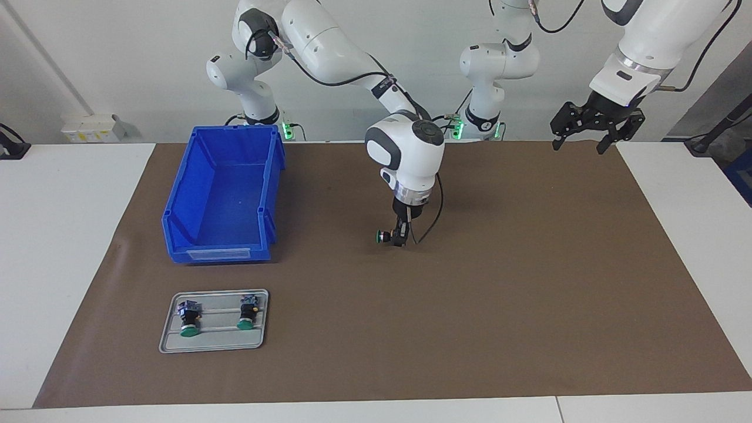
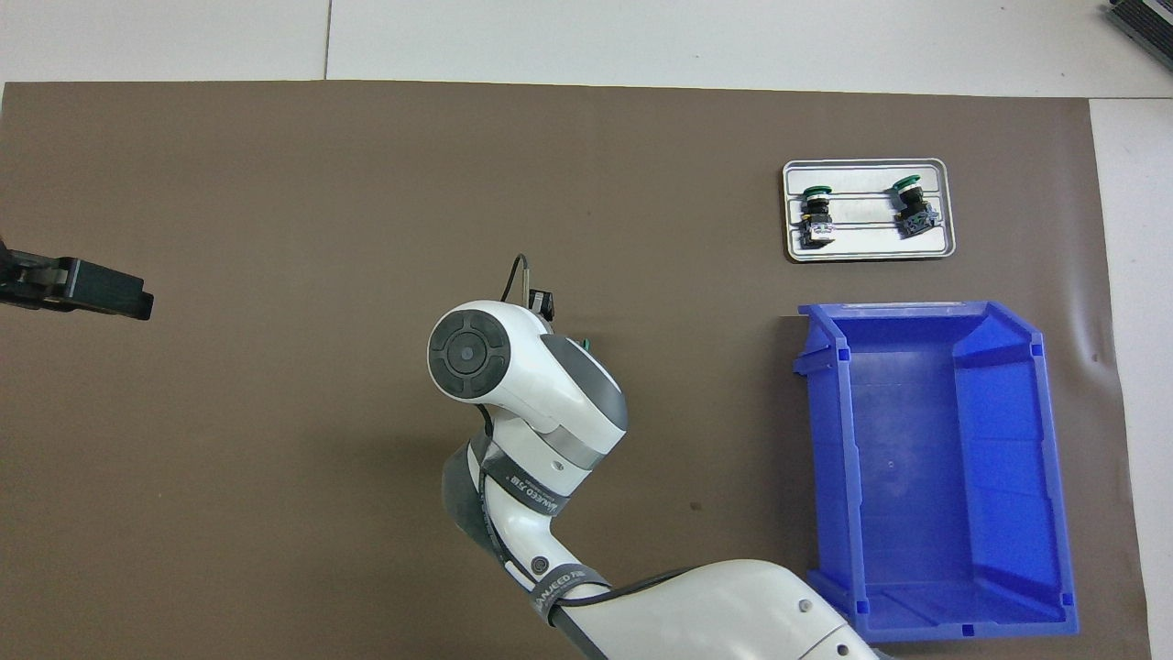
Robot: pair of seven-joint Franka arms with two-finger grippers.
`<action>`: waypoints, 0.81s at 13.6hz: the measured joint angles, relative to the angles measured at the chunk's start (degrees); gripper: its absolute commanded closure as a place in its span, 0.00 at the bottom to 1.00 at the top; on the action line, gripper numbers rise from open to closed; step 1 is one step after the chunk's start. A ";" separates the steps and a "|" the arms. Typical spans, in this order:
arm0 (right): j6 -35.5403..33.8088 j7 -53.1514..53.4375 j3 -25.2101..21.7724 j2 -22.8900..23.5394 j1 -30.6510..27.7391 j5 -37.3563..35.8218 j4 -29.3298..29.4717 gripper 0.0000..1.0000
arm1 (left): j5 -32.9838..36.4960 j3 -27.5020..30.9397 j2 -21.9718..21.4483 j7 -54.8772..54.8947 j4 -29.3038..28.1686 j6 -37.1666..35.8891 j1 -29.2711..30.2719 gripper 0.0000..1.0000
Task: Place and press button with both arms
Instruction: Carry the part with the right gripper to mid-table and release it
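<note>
My right gripper points down over the middle of the brown mat and is shut on a button. The button lies sideways, its green cap toward the right arm's end, at or just above the mat. In the overhead view the wrist hides the gripper and only a sliver of the green cap shows. Two more buttons lie on a grey tray. My left gripper hangs open and empty, high over the mat's edge at the left arm's end, and also shows in the overhead view.
An empty blue bin stands toward the right arm's end, nearer to the robots than the tray. In the overhead view the bin, the tray and its two buttons show.
</note>
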 measured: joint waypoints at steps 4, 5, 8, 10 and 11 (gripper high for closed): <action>3.98 0.00 -0.03 -0.42 0.18 -0.13 -3.39 0.49 | 0.00 0.00 0.00 0.00 0.00 0.00 0.00 0.00; 5.13 -0.05 -0.01 -0.88 0.18 -0.14 -4.42 0.17 | 0.00 0.00 0.00 0.00 0.00 0.00 0.00 0.00; 5.44 -6.69 -0.01 -1.18 0.30 -1.16 -5.72 0.00 | 0.00 0.00 0.00 0.00 0.00 0.00 0.00 0.00; 4.95 -11.47 -0.39 -3.30 -0.18 -1.66 -5.62 0.00 | 0.00 0.00 0.00 0.00 -0.01 -0.05 0.00 0.00; 3.68 -14.22 -0.61 -5.76 -1.23 -1.71 -5.62 0.00 | 0.00 0.00 0.00 0.00 -0.04 -0.05 0.00 0.00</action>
